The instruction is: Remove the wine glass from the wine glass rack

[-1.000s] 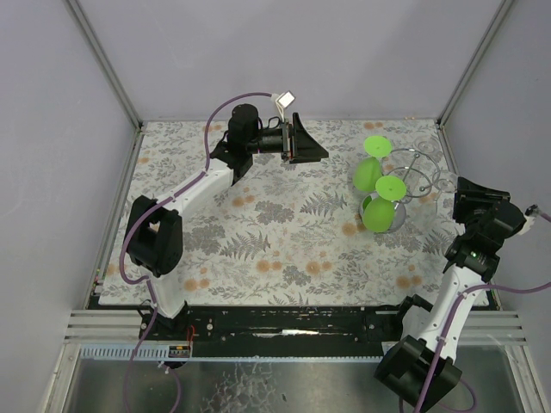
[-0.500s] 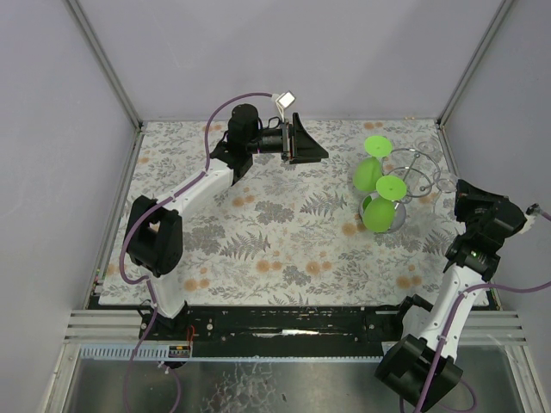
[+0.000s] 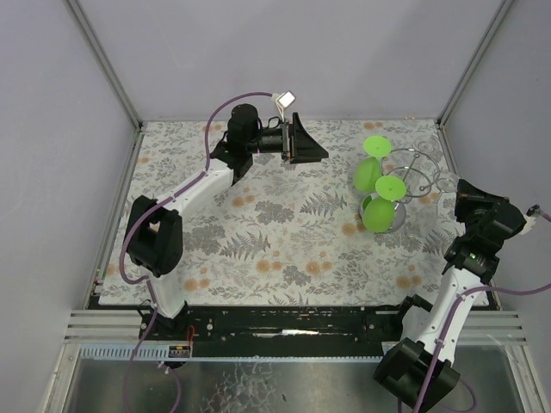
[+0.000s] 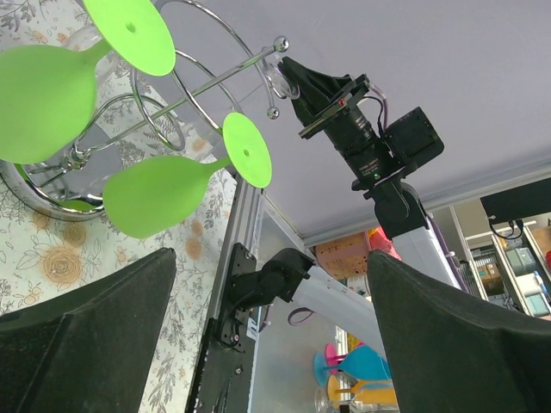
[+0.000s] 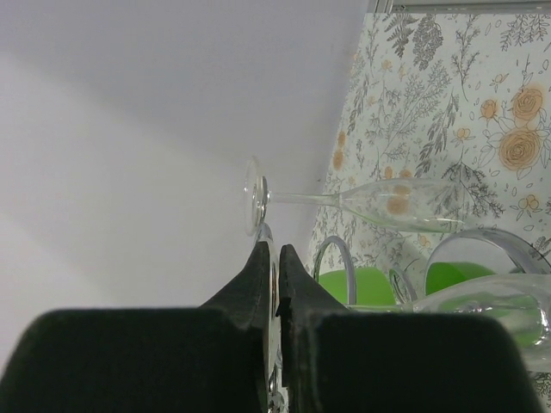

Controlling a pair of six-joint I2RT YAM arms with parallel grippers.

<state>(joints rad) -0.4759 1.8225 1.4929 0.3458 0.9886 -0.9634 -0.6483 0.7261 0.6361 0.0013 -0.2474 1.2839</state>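
Observation:
The silver wire wine glass rack (image 3: 415,175) stands at the table's right, its loops (image 5: 334,254) showing in the right wrist view. Two green glasses (image 3: 370,172) (image 3: 380,213) hang from it. A clear wine glass (image 5: 486,297) hangs upside down from one arm, and my right gripper (image 5: 275,251) is shut on the thin edge of its foot. A second clear glass (image 5: 405,206) hangs beyond it. My left gripper (image 3: 314,144) hovers open at the back middle, well left of the rack, with nothing between its fingers (image 4: 82,335).
The rack sits close to the right rear corner, with the enclosure's wall and metal frame post (image 3: 469,73) just behind it. The flowered tablecloth (image 3: 275,232) covers the table. Coloured glasses (image 4: 353,366) stand outside the cell, beyond the table's edge.
My right gripper's jaws have closed onto the clear glass's foot. Both arms have otherwise stayed where they were.

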